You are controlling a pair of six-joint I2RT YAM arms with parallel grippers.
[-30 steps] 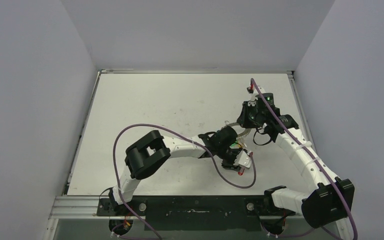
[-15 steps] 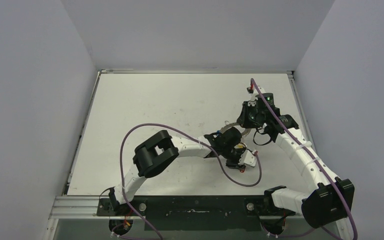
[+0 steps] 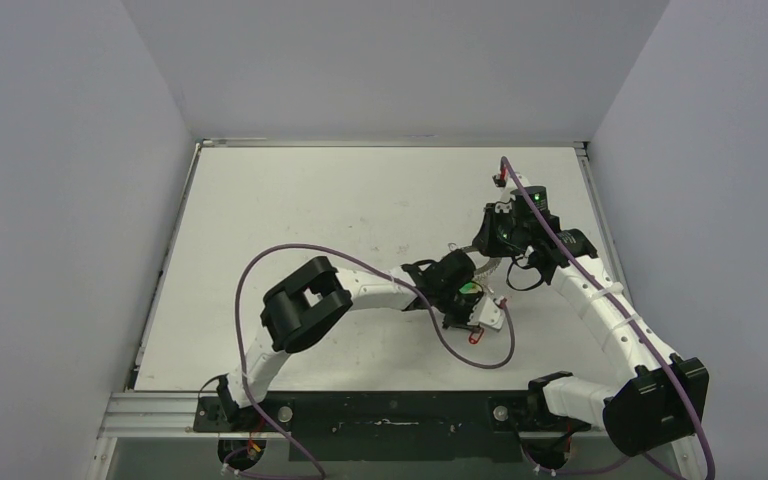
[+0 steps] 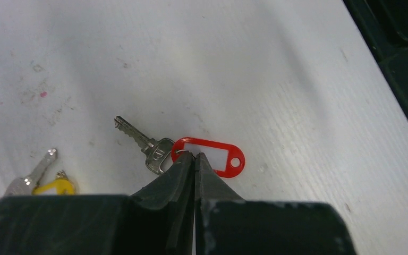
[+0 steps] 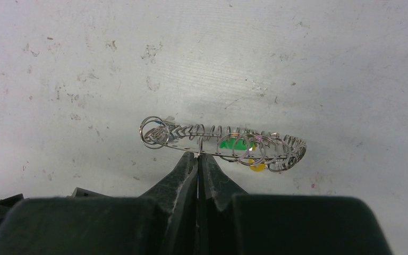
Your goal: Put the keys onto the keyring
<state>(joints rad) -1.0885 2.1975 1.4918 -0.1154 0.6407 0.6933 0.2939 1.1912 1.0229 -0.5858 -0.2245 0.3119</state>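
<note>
- One left hand (image 4: 194, 156): its two fingers are pressed together with no gap between them. The tips sit at the near edge of the red tag (image 4: 219, 158), where a small ring joins it to a key. I cannot tell whether they pinch that ring.
- One right hand (image 5: 197, 155): its fingers are clamped on the near rim of the keyring (image 5: 207, 133).
- One keyring: it is held edge-on just past the right fingertips and lifted off the table (image 4: 271, 79). It is a grey band fringed all along with many small wire loops, too many and too overlapped to count.
- Two keys show in the left wrist view, both silver and both lying flat on the table.
- The red-tagged key (image 4: 144, 143) lies just ahead of the left fingertips and slightly to their left, its blade pointing away from the hand.
- The second key (image 4: 32, 178) is well off to the left of that hand, close to the hand's body, and wears one yellow tag (image 4: 58, 187).
- One green tag (image 5: 227, 143) is seen behind the keyring's loops, beyond the right fingertips and a little to their right.
- Writing: the red tag has one white label window that looks plain. The mark on the red-tagged key's head is too small to read.
</note>
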